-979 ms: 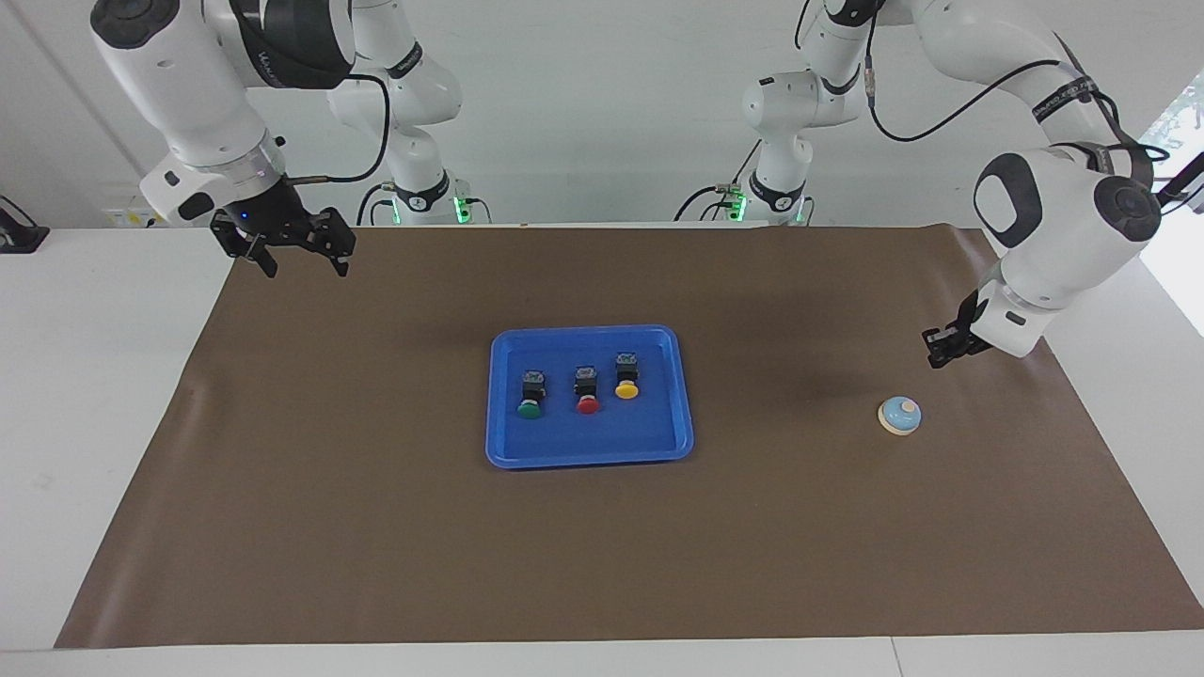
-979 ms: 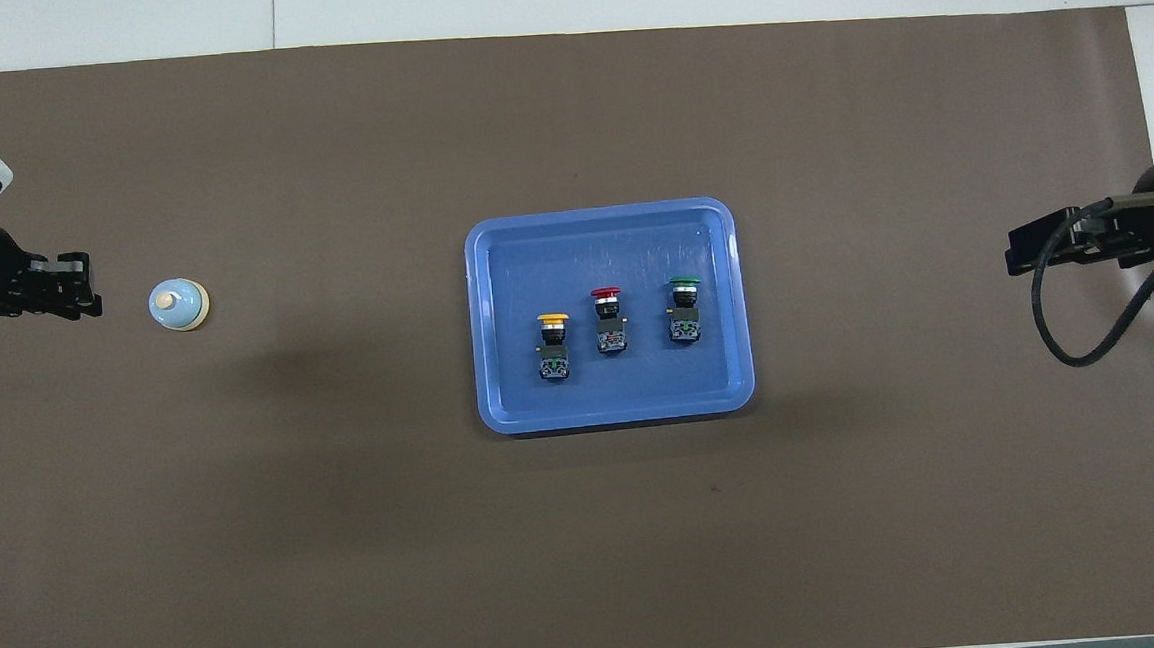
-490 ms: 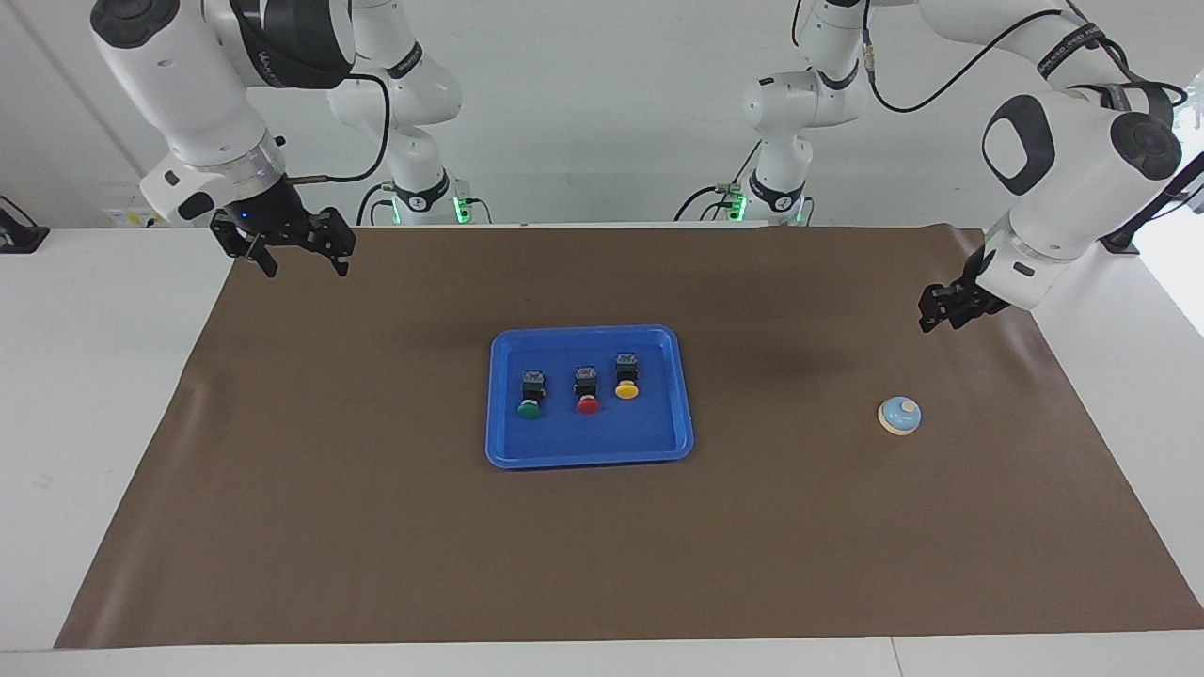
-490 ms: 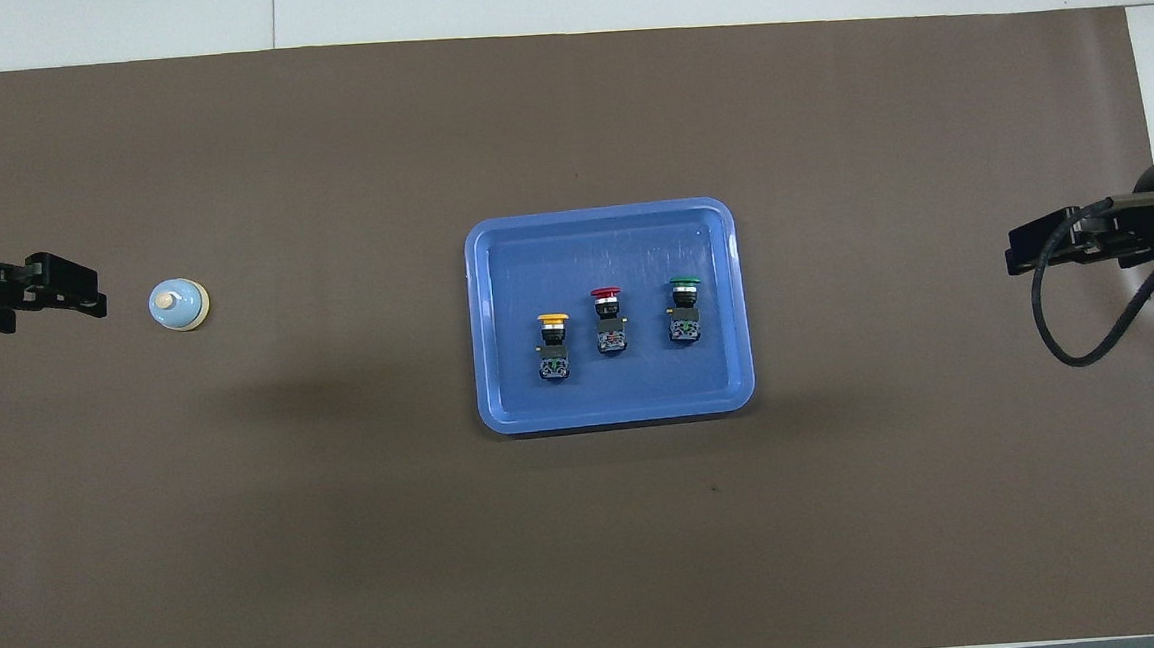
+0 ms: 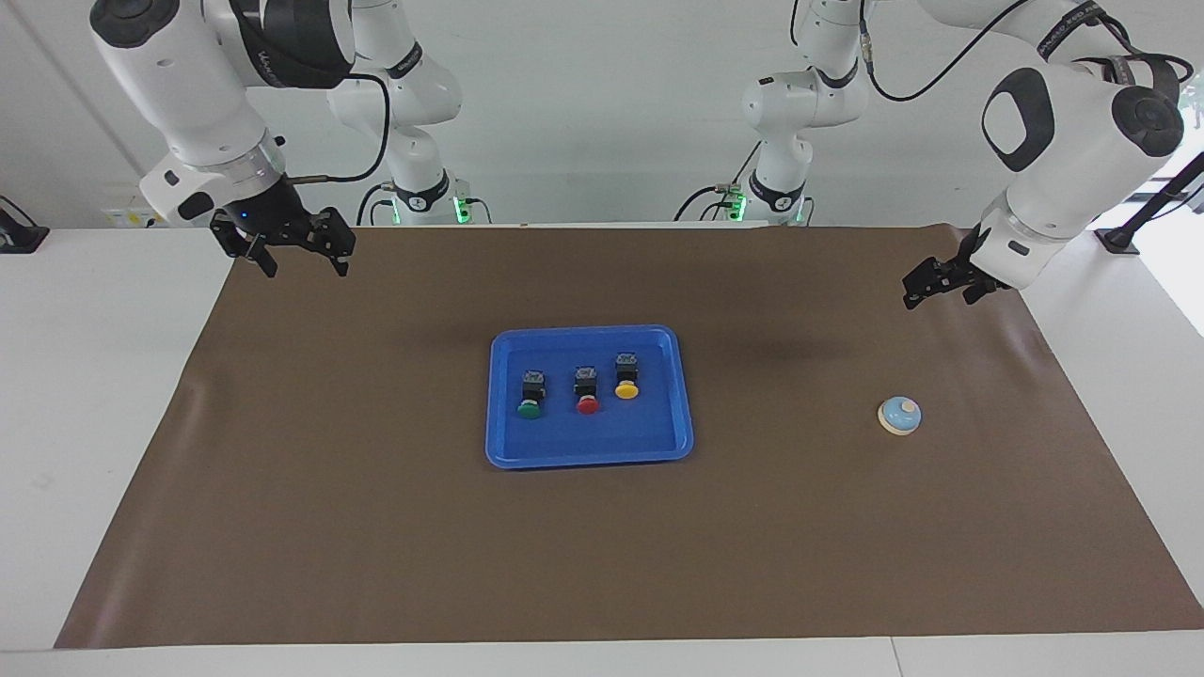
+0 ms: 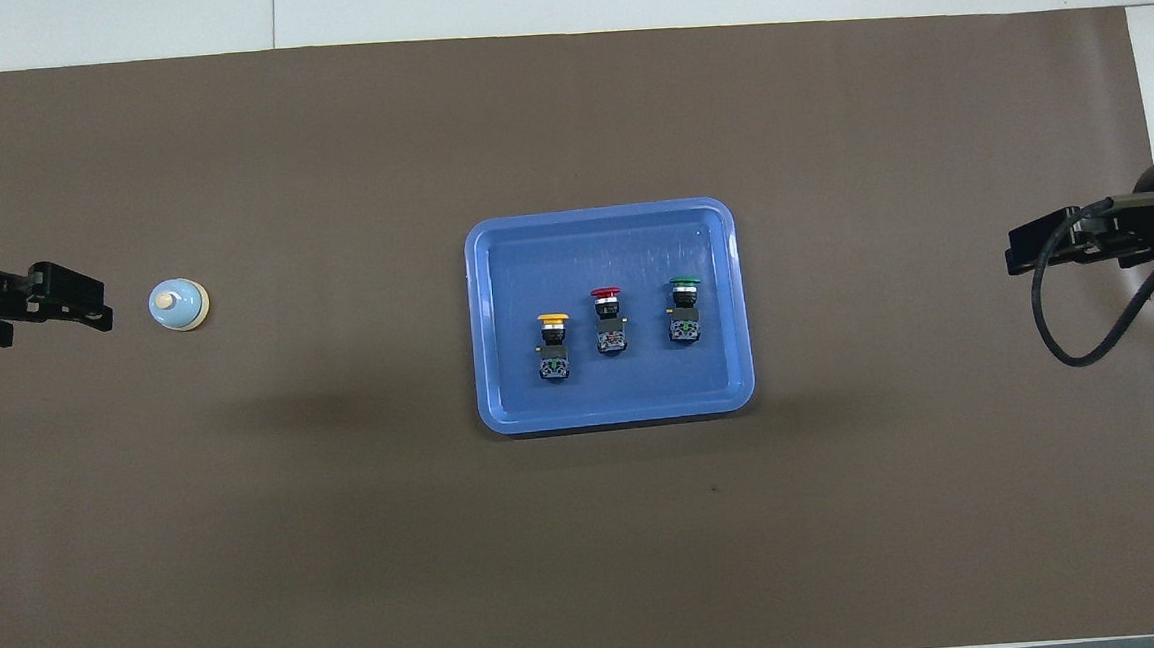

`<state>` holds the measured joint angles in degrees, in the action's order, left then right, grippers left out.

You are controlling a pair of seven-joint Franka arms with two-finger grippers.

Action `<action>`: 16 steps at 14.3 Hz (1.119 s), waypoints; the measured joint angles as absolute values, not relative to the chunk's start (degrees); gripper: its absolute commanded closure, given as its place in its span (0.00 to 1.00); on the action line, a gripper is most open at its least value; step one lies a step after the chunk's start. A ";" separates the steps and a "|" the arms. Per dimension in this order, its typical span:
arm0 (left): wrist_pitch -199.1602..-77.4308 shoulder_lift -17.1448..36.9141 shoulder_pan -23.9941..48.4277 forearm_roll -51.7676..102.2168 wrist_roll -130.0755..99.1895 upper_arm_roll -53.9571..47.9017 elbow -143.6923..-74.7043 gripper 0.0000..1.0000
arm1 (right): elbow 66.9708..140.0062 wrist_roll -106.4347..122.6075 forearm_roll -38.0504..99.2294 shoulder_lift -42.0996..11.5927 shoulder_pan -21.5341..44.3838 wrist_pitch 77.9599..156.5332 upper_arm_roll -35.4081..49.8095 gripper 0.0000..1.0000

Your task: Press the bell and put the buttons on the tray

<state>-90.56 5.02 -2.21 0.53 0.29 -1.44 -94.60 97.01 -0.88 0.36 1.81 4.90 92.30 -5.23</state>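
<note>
Blue tray held green, red and yellow buttons; bell sat apart; left gripper and right gripper hung spread, empty.

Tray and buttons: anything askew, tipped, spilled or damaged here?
Nothing stands out. The green button, red button and yellow button lie inside the blue tray in a slanted row, apart from each other. The bell sits upright on the brown mat, toward the left arm's end.

Glossy plastic tray on a matt brown paper-like mat
</note>
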 measured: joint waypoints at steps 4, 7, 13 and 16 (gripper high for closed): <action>-84.67 4.39 -2.16 0.53 0.29 -1.33 -90.93 0.00 | 97.00 -0.88 0.36 1.81 4.90 92.30 -5.23 0.00; -82.43 2.07 -2.16 0.53 0.29 -1.27 -90.38 0.00 | 96.99 -0.88 0.36 1.81 4.90 92.30 -5.23 0.00; -81.22 0.60 -2.14 0.53 0.29 -1.22 -90.87 0.00 | 96.98 -0.88 0.36 1.81 4.90 92.30 -5.23 0.00; -81.19 0.48 -2.08 0.53 0.29 -1.27 -91.12 0.00 | 96.98 -0.88 0.36 1.81 4.90 92.30 -5.22 0.00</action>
